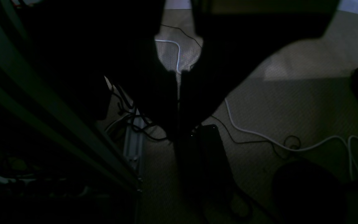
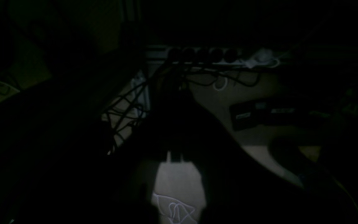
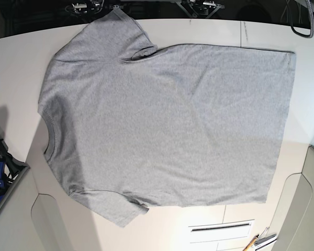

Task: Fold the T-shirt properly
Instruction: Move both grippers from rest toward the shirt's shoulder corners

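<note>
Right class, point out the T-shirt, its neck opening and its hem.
T-shirt (image 3: pixel 167 125), base view, middle of the body.
Neck opening (image 3: pixel 48 137), base view, ribbed collar edge.
Hem (image 3: pixel 282 125), base view, bottom edge.

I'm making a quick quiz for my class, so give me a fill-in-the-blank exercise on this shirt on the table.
1. The T-shirt lies spread flat and is ____ in colour.
2. Its neck opening points toward the ____ edge of the base view.
3. The side facing up shows ____ lettering.
4. The shirt rests on a ____ table.

Missing words: grey; left; no; white
</note>
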`<state>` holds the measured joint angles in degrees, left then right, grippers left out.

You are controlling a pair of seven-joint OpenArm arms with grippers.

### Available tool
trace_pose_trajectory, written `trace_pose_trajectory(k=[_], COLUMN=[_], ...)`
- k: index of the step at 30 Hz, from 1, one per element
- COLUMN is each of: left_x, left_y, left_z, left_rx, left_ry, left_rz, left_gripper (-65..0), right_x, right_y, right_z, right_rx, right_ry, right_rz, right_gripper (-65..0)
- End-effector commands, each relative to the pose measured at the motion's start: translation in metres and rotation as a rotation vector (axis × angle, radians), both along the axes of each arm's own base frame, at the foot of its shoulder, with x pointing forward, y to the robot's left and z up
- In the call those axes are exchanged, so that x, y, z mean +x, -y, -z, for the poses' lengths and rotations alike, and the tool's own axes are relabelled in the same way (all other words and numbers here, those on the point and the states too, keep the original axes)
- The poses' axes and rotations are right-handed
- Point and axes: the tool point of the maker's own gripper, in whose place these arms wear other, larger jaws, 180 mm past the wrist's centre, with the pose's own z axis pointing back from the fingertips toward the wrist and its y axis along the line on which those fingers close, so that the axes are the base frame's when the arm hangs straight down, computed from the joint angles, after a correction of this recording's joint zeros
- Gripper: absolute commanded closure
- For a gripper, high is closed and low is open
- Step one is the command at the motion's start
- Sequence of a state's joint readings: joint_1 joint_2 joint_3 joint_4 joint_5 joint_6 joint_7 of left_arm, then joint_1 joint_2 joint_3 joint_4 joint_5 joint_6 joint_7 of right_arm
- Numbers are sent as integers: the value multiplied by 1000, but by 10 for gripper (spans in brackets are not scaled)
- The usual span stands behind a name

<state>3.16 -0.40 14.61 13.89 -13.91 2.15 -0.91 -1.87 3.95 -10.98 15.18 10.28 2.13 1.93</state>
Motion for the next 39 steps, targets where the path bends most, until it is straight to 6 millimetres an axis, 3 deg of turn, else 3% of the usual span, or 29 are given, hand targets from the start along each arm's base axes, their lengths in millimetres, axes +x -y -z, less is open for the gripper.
trace_pose_trajectory(k=[1,24,30,39], left_x=[3,3,-20,-86], left_y=[4,4,-12,-71], left_z=[-1,-1,1,-12], left_rx=[-5,-5,19,90], left_ry=[9,9,-25,-58], left_rz=[2,2,-12,-13], left_gripper=[-13,-13,-13,-13], right_x=[10,10,-3,-49], right_y=[2,4,34,98], right_z=[-1,-1,-2,-16], right_rx=[-2,-6,-50,-136], right_ry=[26,26,12,0], right_rz=[5,5,0,-41], right_gripper=[0,0,0,0])
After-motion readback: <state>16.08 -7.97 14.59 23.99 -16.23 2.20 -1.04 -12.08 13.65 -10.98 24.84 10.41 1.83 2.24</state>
